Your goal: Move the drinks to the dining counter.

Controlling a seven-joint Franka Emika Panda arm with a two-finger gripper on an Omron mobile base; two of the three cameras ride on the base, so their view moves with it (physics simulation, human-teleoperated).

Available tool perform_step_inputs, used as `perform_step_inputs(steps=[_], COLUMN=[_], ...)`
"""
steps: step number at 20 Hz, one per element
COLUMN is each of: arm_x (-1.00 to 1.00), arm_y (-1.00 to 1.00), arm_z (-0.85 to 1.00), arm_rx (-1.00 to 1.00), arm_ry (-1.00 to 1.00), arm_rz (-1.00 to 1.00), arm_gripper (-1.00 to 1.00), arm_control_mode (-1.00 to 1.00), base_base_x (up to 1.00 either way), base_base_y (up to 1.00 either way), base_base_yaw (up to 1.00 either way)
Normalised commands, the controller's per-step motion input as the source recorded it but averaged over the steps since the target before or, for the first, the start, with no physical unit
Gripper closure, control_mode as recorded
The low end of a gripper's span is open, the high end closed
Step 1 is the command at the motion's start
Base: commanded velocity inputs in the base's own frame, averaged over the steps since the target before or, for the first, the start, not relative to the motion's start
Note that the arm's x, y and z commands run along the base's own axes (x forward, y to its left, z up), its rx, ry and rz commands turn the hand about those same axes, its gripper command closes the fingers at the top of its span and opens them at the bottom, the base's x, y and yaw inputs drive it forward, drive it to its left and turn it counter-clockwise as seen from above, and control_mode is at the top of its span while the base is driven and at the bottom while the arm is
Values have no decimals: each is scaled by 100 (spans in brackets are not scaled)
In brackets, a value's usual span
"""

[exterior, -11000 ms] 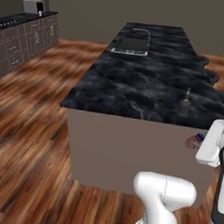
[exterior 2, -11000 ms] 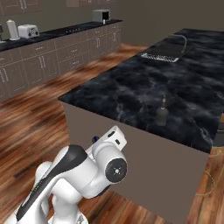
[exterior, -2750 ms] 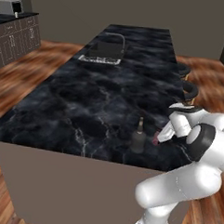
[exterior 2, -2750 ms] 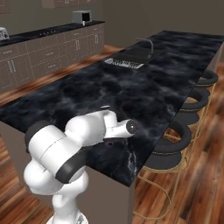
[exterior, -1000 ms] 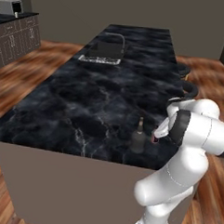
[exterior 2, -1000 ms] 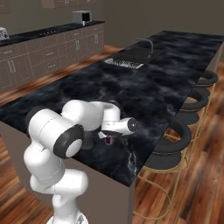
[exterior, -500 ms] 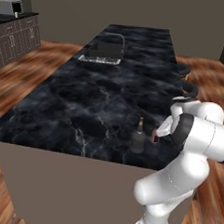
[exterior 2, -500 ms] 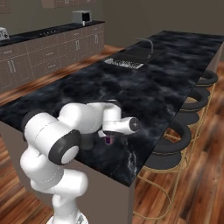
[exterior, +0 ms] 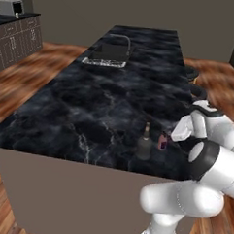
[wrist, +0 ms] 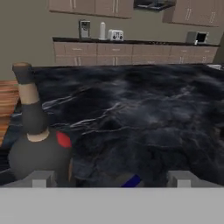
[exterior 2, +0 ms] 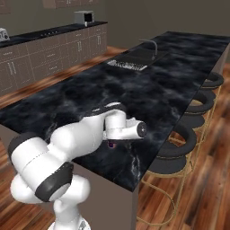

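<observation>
Gripper (wrist: 109, 177) is hovering with fingers spread wide and empty just behind the can (exterior: 162, 141), now standing beside the bottle (exterior: 144, 144) on the dining counter (exterior: 90, 108); I am probably withdrawing next for the carton.

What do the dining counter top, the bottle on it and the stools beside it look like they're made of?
The dining counter looks like polished black marble: white veins, soft sheen. The bottle appears to be dark glass, round-bodied with a narrow neck and a paler band on it, though the render leaves that open. The stools seem to have dark padded seats on thin brass-coloured metal frames.
</observation>
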Motion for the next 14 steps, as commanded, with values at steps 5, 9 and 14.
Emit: perform_step_inputs(steps=[5, 9, 14], arm_x=[-78, -74, -49], arm_y=[4, 28, 56], arm_z=[68, 49, 28], arm_rx=[0, -5, -11], arm_ry=[-37, -40, -32], arm_rz=[6, 1, 0], arm_gripper=[-100, -100, -100], arm_control_mode=[-100, -100, -100], base_base_x=[0, 0, 0], base_base_y=[0, 0, 0], base_base_yaw=[0, 0, 0])
